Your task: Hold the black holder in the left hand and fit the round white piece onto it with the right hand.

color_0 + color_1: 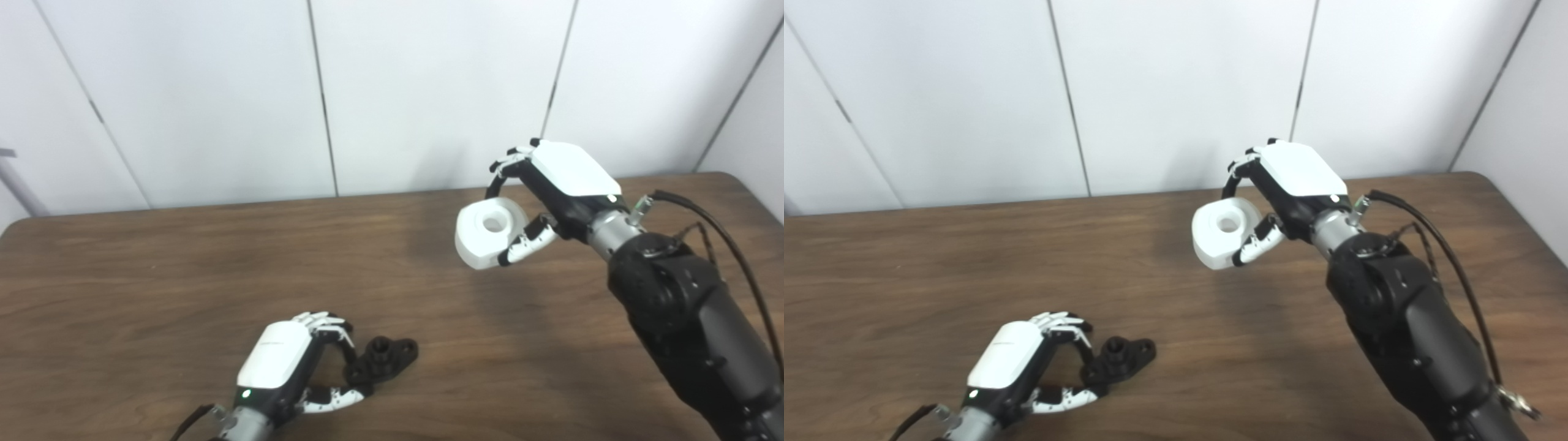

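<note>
Background: wall [429,92] of flat white panels split by thin dark vertical seams, some slanting in the view; a grey bar [18,184] shows at the far left edge. Table [184,275] has a dark brown wood-grain top with rounded far corners, its back edge against the wall. Lighting even and diffuse, with soft shadows on the wood.

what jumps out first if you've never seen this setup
The right hand holds the round white piece up above the far right of the brown table. Near the front edge, the left hand has its fingers closed on one end of the black holder, low at the tabletop.
</note>
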Tool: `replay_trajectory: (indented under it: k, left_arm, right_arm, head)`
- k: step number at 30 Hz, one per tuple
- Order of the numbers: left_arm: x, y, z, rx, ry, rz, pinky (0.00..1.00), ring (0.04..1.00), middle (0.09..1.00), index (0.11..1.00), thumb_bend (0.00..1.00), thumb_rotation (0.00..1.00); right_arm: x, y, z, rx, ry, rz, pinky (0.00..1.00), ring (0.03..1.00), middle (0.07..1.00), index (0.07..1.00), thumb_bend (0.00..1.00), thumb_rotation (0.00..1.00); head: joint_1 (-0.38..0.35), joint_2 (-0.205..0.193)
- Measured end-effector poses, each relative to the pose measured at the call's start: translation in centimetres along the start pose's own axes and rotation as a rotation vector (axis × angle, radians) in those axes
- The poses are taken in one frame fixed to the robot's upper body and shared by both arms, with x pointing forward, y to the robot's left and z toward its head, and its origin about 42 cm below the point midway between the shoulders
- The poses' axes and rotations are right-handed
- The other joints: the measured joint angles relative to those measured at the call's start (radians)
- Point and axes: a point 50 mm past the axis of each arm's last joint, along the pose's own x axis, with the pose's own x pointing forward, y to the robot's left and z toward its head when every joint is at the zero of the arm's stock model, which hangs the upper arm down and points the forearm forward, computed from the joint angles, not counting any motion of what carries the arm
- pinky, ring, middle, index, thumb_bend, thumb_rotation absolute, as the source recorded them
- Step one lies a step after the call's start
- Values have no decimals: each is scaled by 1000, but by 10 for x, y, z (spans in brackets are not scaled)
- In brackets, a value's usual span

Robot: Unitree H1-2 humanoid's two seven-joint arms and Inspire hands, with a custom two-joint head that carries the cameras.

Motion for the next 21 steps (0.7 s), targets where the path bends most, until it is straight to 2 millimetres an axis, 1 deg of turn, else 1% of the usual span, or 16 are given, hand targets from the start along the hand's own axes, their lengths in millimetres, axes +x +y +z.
replay_trajectory:
  k: [5, 7, 12, 14, 19, 20, 21]
  left_arm:
    - [3, -2, 4, 11, 0, 2, 874, 836, 768, 487, 520, 47]
    - [3, -2, 5, 13, 0, 2, 882, 837, 769, 487, 520, 47]
    - [5, -2, 6, 13, 9, 3, 891, 840, 767, 487, 519, 47]
    - [5, -2, 6, 12, 10, 3, 889, 840, 768, 487, 520, 47]
    - [7, -2, 9, 15, 4, 0, 887, 843, 770, 487, 520, 47]
    - [7, -2, 9, 15, 4, 0, 887, 843, 770, 487, 520, 47]
    - [7, -2, 9, 15, 4, 0, 887, 843, 770, 487, 520, 47]
  right_arm:
    - [-7, -1, 22, 31, -61, 48, 1000, 912, 820, 482, 525, 135]
    - [-9, 1, 28, 35, -77, 72, 1000, 909, 821, 482, 524, 134]
    - [-14, 0, 46, 67, -121, 101, 1000, 916, 829, 482, 524, 134]
    - [-15, 1, 53, 85, -139, 110, 1000, 916, 829, 483, 524, 134]
    - [-15, 5, 71, 94, -193, 164, 1000, 911, 821, 482, 525, 136]
    - [-15, 5, 74, 98, -202, 166, 1000, 908, 821, 482, 525, 136]
    - [-15, 5, 76, 104, -209, 164, 1000, 907, 821, 482, 525, 136]
  head:
    - [8, 20]
    - [17, 35]
    - [25, 51]
    - [25, 61]
    - [18, 68]
    - [11, 80]
    - [11, 80]
